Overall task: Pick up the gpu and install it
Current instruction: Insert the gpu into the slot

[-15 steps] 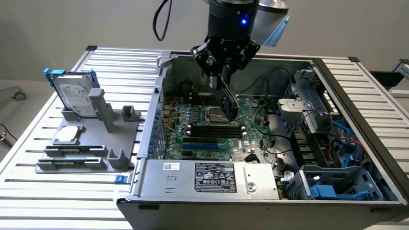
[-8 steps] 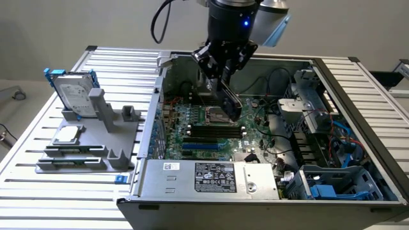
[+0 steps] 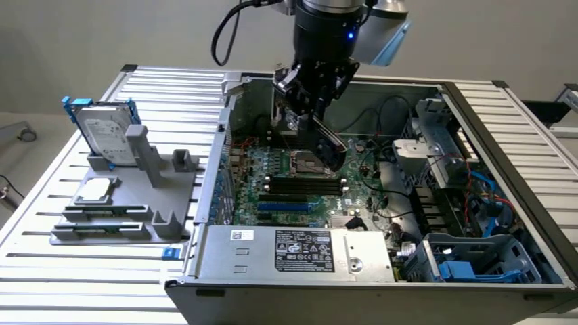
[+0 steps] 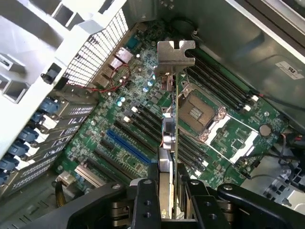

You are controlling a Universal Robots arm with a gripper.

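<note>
Hand (image 4: 168, 193) | clamps gpu (image 4: 170, 136) | above motherboard (image 4: 237, 137) | power-supply label (image 3: 304, 250) unreadable

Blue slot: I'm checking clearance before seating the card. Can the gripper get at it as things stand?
Probably yes. The gripper holds the gpu on edge above the motherboard, and nothing stands over the blue slot; the black slots beside it look empty and low.

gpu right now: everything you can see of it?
The gpu is a thin green board, edge-on in the wrist view, with a notched silver metal bracket at its far end; the exterior view shows its glossy black cover. It is tilted, clamped between the gripper's fingers, held over the motherboard beside the CPU socket, seemingly not seated in any slot.
</note>
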